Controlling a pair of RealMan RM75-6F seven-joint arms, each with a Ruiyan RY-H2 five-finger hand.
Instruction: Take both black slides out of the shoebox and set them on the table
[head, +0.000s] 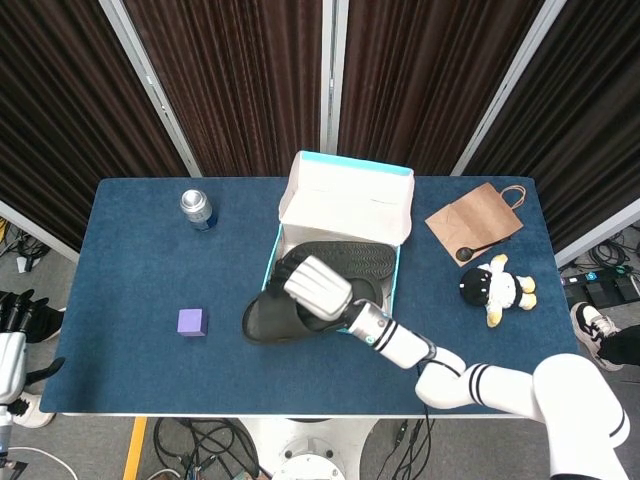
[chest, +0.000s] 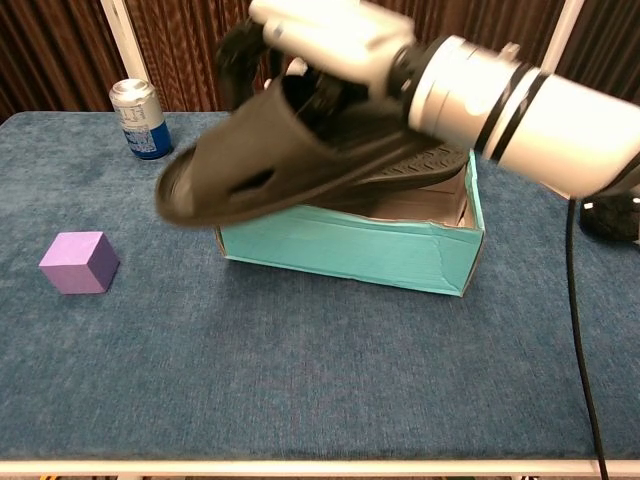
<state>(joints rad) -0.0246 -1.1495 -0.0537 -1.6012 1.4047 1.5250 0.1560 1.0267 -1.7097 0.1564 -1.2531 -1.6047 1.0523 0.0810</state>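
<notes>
Right hand (chest: 330, 40) grips black rubber slide (chest: 270, 160) by its strap, clear of teal cardboard shoebox (chest: 350, 245)'s front wall; second slide (head: 345, 260) inside.

Premises: a robot test lab or recording bay, not a home. My table (head: 140, 300) carries a blue cloth and stands before dark pleated curtains (head: 240, 80) hung between grey metal posts (head: 150, 85). Loose cables (head: 200, 440) lie on the bare floor under the table's front edge. More cabling and equipment (head: 605, 280) sit beside the table.
</notes>
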